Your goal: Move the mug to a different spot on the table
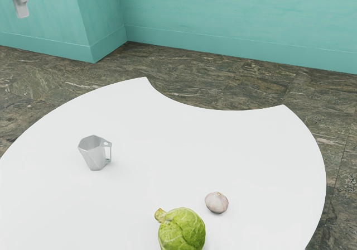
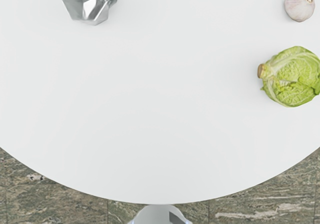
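The pincer [image 1: 21, 9] hangs high, well clear of the white tabletop [image 1: 234, 149] — whether it is apart or together I cannot tell. The faceted silver mug [image 1: 95, 152] stands upright far below it, untouched — cabbage [image 1: 181, 229] and garlic [image 1: 216, 202] lie farther off.

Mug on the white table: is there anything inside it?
Nothing shows in the mug: the upper inner wall seen through its open top looks bare. Its bottom is hidden behind the near wall, so something small could lie there.
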